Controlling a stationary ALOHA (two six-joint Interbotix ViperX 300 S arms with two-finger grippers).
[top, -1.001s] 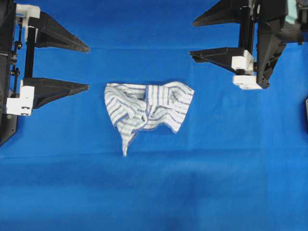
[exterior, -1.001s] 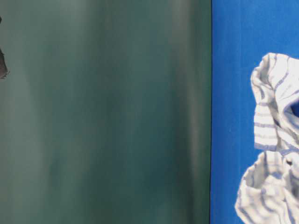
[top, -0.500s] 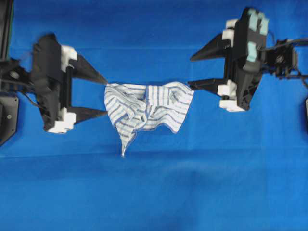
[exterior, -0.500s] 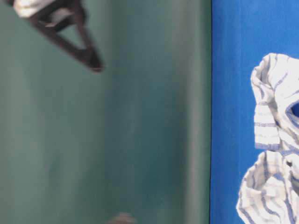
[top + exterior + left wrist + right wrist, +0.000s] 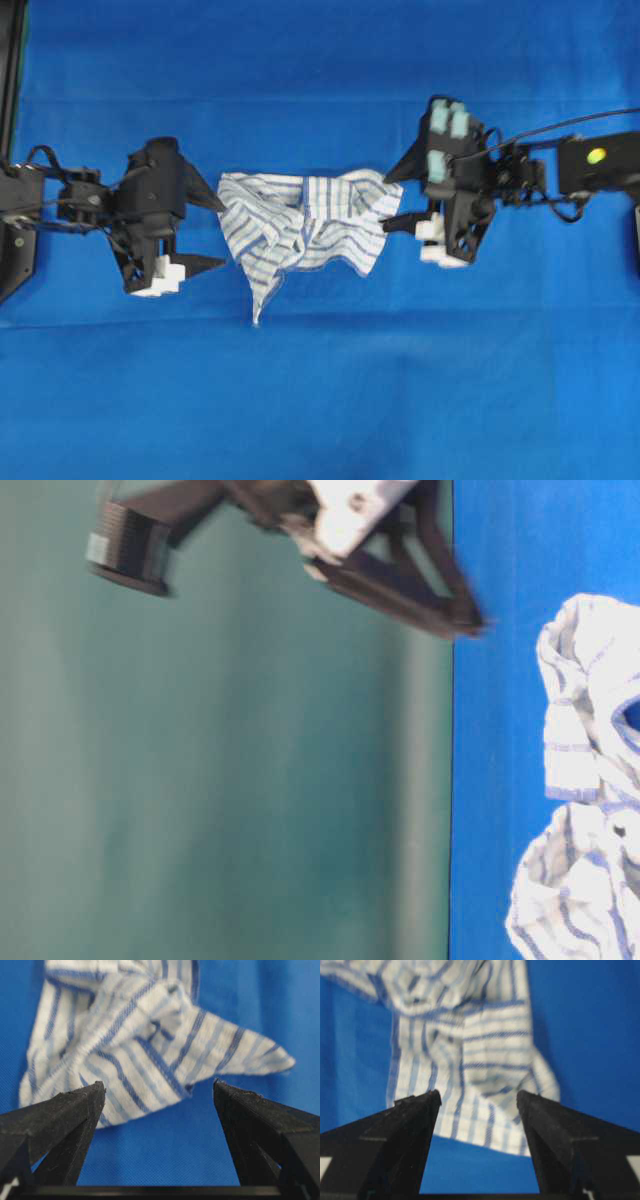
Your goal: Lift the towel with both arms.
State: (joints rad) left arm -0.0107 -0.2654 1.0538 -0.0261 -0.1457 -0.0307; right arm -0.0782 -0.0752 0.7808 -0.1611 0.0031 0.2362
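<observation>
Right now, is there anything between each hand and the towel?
Nothing visible. The left hand and the right hand are both open at opposite edges of the towel, with only blue cloth between.

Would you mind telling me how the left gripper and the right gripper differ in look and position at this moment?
The right gripper carries pale teal pads; the left gripper shows only black parts and white blocks. The left gripper flanks the left edge of the towel; the right gripper flanks its right edge. Both are open, fingertips beside the cloth, neither gripping it.

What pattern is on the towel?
White with blue and grey stripes; the towel shows clearest in the left wrist view.
</observation>
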